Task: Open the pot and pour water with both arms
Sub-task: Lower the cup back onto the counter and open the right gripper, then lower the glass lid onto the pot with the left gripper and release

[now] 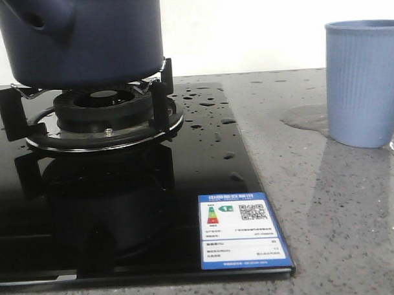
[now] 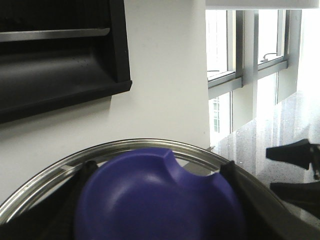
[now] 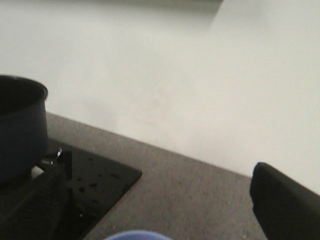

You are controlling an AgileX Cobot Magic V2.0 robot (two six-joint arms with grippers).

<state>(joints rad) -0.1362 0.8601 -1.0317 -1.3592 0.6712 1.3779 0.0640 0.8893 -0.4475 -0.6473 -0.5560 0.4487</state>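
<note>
The dark navy pot (image 1: pixel 83 38) stands on the gas burner (image 1: pixel 105 112) at the far left. It also shows in the right wrist view (image 3: pixel 20 135), with an open dark mouth. My left gripper (image 2: pixel 155 200) is shut on the purple-blue knob (image 2: pixel 160 195) of the steel-rimmed lid (image 2: pixel 150 145) and holds it up in the air before the wall. My right gripper (image 3: pixel 157 192) is wide open and empty, over the counter just above the rim of the light blue cup (image 3: pixel 137 235). Water lies as droplets (image 1: pixel 205 103) on the black hob and as a puddle (image 1: pixel 303 118) beside the cup.
The light blue ribbed cup (image 1: pixel 364 83) stands on the grey counter (image 1: pixel 328 207) at the right. The black glass hob (image 1: pixel 121 208) fills the left, with a label (image 1: pixel 242 240) at its front right corner. A white wall lies behind. Two black fingers (image 2: pixel 295 150) show beside the lid.
</note>
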